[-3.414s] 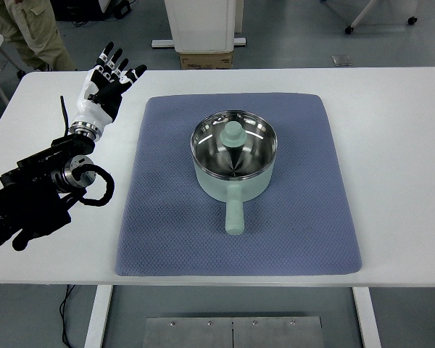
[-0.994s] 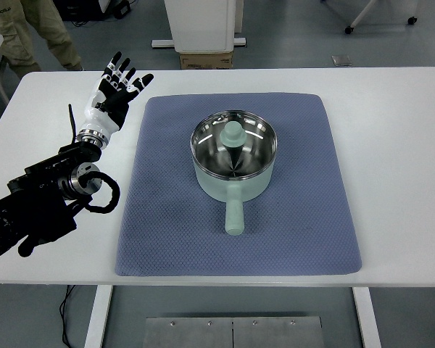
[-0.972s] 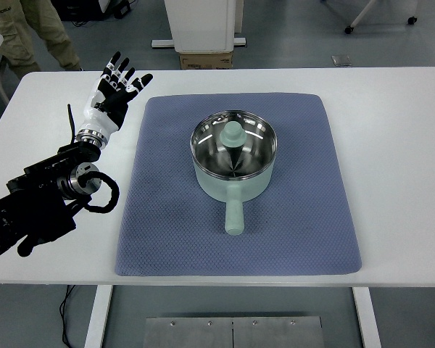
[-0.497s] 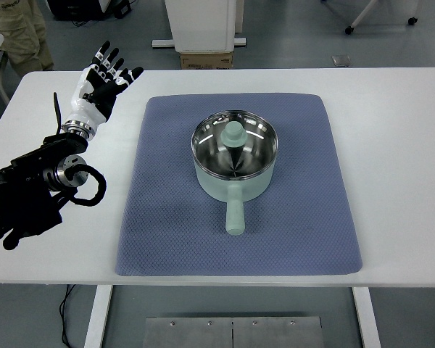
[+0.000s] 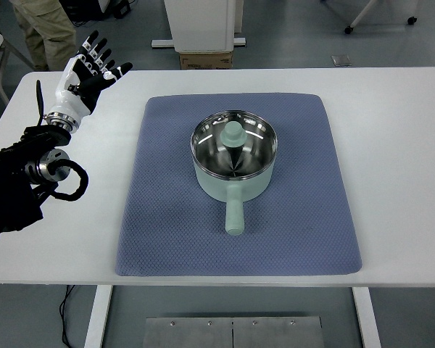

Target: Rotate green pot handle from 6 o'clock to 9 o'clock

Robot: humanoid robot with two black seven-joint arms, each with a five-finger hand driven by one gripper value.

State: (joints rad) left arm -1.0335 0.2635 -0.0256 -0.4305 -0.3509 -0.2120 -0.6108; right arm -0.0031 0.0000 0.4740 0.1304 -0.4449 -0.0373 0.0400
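A pale green pot (image 5: 234,161) with a shiny steel inside sits in the middle of a blue-grey mat (image 5: 159,217). Its handle (image 5: 234,213) points straight toward me, at six o'clock. A round green knob shows within the pot's rim. My left hand (image 5: 85,69) hovers over the table's far left corner, well to the left of the pot, fingers spread and holding nothing. Its black forearm (image 5: 22,185) enters from the left edge. The right arm does not show.
The white table (image 5: 399,145) extends around the mat on all sides. A person's legs (image 5: 47,32) in khaki trousers stand beyond the far left corner, close behind my left hand. A white cabinet and a cardboard box (image 5: 206,58) stand behind the table.
My left hand has drawn back to the left and away from the mat, toward the table's far left corner. The pot and its handle have not moved. The person has shifted.
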